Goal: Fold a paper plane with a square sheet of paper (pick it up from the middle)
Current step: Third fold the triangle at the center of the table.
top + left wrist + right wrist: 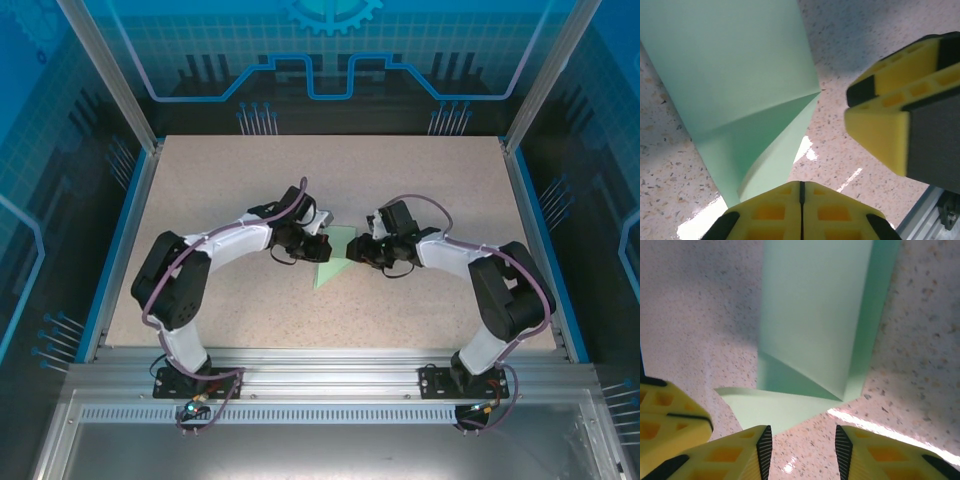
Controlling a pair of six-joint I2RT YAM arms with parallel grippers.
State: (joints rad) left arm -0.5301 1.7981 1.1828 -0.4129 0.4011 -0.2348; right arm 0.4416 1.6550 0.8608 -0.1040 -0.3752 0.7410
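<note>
my left pincer (801,192): pads were squeezed together at the paper's near edge | my right pincer (802,452): stood partly open | square sheet of paper (333,262): partly folded, lay mid-table (420,190) between both

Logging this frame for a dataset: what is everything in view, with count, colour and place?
sheet of paper: one, pale mint green, partly folded, table centre between the arms
table: one, speckled beige, blue-edged
rail: one, silver metal, near edge
left arm: one, black and white, reaching to the paper
right arm: one, black and white, reaching to the paper
left fingers: two, yellow, shut, at the paper's edge
right fingers: two, yellow, open, near the folded flap
</note>
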